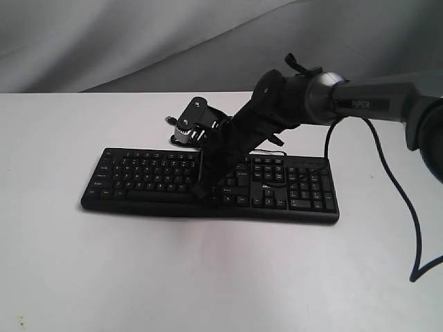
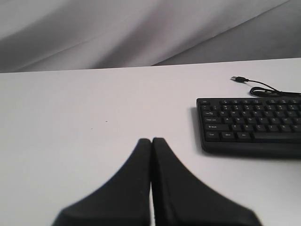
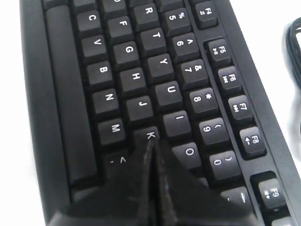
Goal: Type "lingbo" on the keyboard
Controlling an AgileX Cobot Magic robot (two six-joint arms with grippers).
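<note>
The black keyboard (image 1: 138,173) lies across the middle of the white table (image 1: 221,277). My right arm reaches in from the right and slants down onto it. In the exterior view my right gripper (image 1: 201,192) is shut, its tips low over the letter keys. In the right wrist view my right gripper (image 3: 151,141) has its joined tips at the edge of the K key (image 3: 149,135), beside the O key (image 3: 189,152); the keys under the fingers are hidden. My left gripper (image 2: 151,140) is shut and empty over bare table, apart from the keyboard (image 2: 249,125) and off its left end.
The keyboard's thin black USB cable (image 2: 263,87) trails behind it, its loose plug (image 2: 240,78) lying on the table. A grey cloth backdrop (image 1: 104,41) hangs behind the table. The right arm's own black cable (image 1: 408,214) loops down at the right.
</note>
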